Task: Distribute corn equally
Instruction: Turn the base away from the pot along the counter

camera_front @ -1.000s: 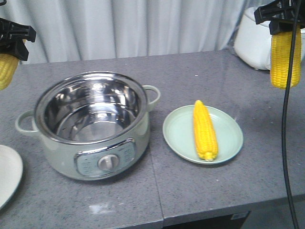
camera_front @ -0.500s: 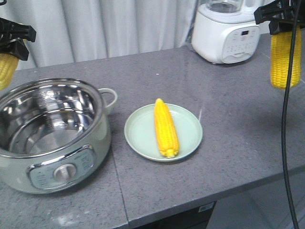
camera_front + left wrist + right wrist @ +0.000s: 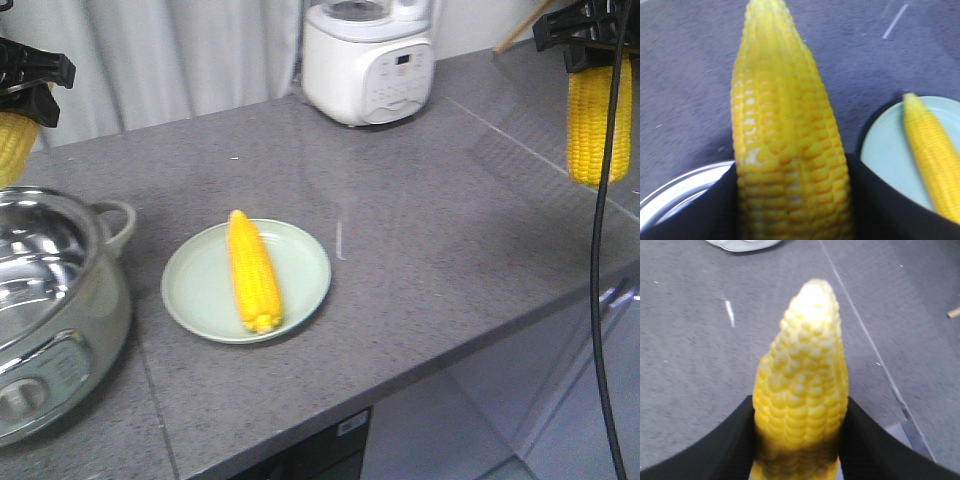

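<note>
One yellow corn cob (image 3: 253, 272) lies on a pale green plate (image 3: 300, 255) on the grey counter. My left gripper (image 3: 25, 80) hangs at the upper left, shut on a second corn cob (image 3: 14, 145) that points down. In the left wrist view that cob (image 3: 787, 145) fills the middle between the black fingers (image 3: 890, 205), with the plate (image 3: 885, 145) and its cob (image 3: 932, 155) to the right. My right gripper (image 3: 590, 35) at the upper right is shut on a third cob (image 3: 598, 120), seen close up (image 3: 802, 390) over bare counter.
A steel-lined electric pot (image 3: 45, 300) stands at the left edge. A white appliance (image 3: 368, 60) sits at the back of the counter. The counter's front edge (image 3: 420, 385) runs diagonally, with cabinet fronts below at the right. A black cable (image 3: 598, 300) hangs at the right.
The whole scene has slid left in the front view: pot, plate and white appliance moved left. Both grippers keep their places in the frame, each still holding its cob.
</note>
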Robot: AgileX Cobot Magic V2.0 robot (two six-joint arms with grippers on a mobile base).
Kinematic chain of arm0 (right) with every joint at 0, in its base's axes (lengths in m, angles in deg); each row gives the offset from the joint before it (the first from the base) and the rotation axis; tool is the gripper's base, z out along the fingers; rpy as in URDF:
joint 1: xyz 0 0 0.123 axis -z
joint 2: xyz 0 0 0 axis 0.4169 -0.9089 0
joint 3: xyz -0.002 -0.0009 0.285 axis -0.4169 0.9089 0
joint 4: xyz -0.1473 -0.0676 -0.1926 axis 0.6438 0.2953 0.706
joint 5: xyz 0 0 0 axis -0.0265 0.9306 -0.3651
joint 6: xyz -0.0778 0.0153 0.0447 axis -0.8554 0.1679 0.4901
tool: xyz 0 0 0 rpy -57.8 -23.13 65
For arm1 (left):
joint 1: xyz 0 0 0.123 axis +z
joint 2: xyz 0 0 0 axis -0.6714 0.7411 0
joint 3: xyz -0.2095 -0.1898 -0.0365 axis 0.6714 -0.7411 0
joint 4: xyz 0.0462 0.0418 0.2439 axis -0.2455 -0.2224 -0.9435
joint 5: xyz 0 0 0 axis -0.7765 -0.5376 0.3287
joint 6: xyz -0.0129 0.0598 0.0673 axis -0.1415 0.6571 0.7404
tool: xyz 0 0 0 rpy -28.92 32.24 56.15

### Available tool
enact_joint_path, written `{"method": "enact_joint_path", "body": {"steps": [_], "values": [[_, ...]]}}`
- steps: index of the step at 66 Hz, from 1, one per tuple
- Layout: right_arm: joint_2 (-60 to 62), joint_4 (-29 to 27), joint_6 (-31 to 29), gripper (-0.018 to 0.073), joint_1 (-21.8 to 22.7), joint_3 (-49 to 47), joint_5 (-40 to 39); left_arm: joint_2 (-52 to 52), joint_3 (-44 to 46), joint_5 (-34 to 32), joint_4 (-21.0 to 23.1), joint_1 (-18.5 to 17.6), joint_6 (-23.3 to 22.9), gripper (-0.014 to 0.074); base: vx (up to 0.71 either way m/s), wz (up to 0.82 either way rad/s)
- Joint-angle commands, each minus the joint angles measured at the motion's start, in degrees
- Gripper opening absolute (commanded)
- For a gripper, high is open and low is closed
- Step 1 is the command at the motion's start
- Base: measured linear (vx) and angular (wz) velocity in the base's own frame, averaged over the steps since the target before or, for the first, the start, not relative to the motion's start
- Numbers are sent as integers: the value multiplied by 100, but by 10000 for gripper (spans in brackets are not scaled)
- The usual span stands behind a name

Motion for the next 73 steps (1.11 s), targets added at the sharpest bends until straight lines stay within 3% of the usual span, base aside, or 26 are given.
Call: {"method": "enact_joint_path", "body": {"steps": [1, 73], "values": [[227, 113, 8, 187, 26, -172, -329, -292, 135, -156, 56, -5, 1, 165, 0, -41], [227, 113, 8, 187, 26, -172, -329, -292, 135, -156, 56, -5, 1, 165, 0, -40]]}}
